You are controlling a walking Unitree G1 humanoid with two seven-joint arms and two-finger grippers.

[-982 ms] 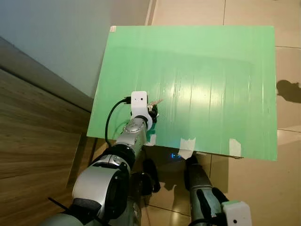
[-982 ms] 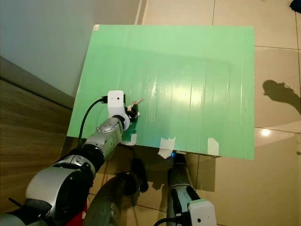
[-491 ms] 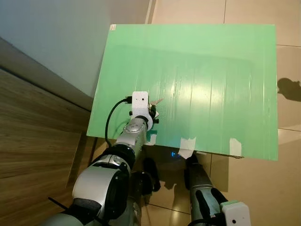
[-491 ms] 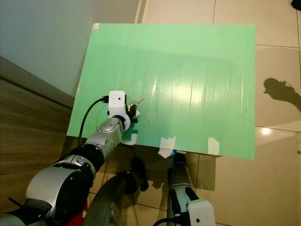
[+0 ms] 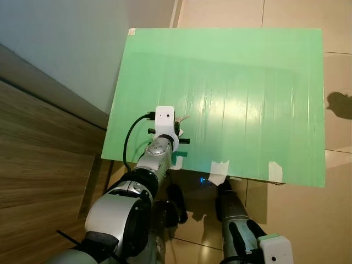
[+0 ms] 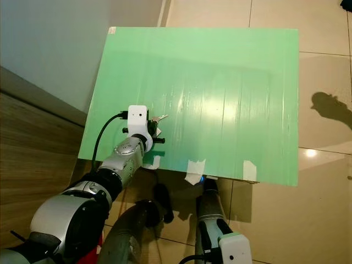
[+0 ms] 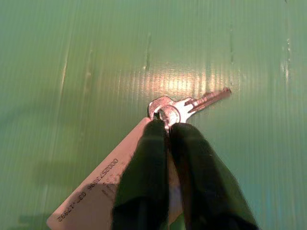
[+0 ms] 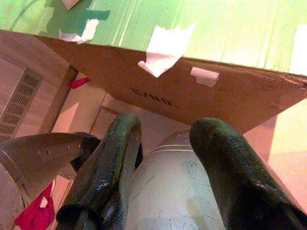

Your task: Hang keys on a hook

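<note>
Left gripper (image 7: 168, 125) clamped on keys (image 7: 184, 105) with white tag (image 7: 103, 189) over green board (image 5: 247, 88); right gripper (image 8: 163, 163) spread apart below board's taped edge (image 8: 165, 45)

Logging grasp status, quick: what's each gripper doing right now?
Left gripper: shut on the keys, over the green board.
Right gripper: open, holding nothing, hanging below the board.

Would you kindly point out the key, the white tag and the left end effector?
key (image 7: 204, 101), left wrist view, on its silver blade.
white tag (image 7: 98, 189), left wrist view, on its printed face.
left end effector (image 7: 168, 127), left wrist view, between its fingertips.
</note>
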